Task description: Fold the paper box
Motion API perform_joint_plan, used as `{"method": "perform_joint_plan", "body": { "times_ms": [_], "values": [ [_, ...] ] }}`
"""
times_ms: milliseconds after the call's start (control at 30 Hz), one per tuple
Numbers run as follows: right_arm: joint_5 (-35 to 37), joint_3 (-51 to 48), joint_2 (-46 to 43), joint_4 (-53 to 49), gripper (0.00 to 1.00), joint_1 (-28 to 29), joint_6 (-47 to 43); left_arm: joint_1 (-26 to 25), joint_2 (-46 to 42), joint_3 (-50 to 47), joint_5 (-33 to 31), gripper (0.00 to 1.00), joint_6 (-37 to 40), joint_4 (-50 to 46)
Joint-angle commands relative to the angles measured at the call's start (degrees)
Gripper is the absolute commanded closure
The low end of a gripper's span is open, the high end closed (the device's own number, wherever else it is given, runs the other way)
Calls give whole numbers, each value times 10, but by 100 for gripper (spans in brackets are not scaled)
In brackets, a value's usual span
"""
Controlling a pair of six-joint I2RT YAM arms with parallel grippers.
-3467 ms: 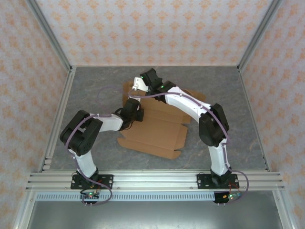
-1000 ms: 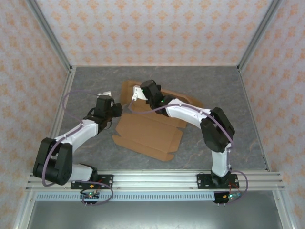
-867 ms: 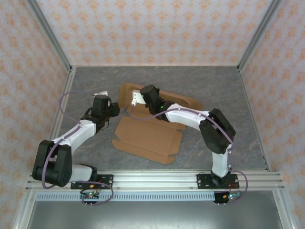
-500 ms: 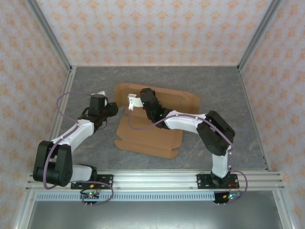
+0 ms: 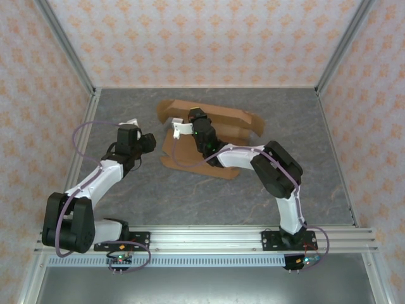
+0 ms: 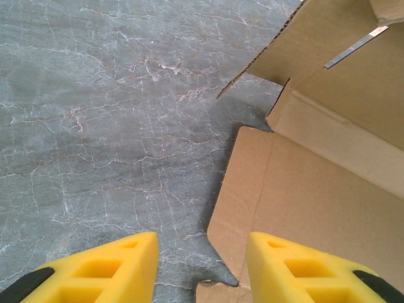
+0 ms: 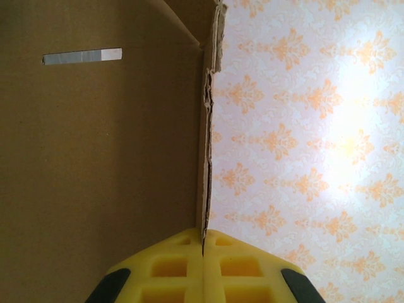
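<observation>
Paper box (image 5: 218,115): brown cardboard, toward the back of the worktop (image 5: 190,202), near the middle. One part lies flat. The back part is lifted up and leans.
Right fingers (image 7: 170,259): yellow and pressed together on the thin edge of a cardboard panel. The edge runs straight up from between them.
Right arm (image 5: 278,171): it bends across the flat part of the paper box and ends at the box's back left side.
Left fingers (image 6: 113,265): yellow and apart, with nothing between them. They hang over the grey worktop at the left edge of the paper box. One finger is over bare stone, the other over cardboard. They touch neither.
Left arm (image 5: 95,180): it stretches out on the left side of the worktop, ending near the box.
Slot (image 7: 82,57): a thin cut in the lifted panel, with light coming through.
Walls (image 5: 202,38): pale, with small orange flower shapes.
</observation>
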Motion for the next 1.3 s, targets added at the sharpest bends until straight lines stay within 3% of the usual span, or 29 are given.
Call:
{"method": "perform_joint_plan", "body": {
  "times_ms": [0, 433, 867, 1267],
  "values": [
    [-19, -19, 2, 44, 100, 4, -7, 2, -11, -1, -18, 58, -5, -5],
    [-39, -63, -14, 49, 100, -2, 9, 2, 29, 35, 8, 57, 9, 11],
    [-82, -28, -36, -41, 100, -32, 55, 3, 85, 76, 13, 51, 33, 22],
    [-110, -18, -18, -66, 100, -52, 73, 23, 138, 132, 68, 46, 89, 35]
  ]
}}
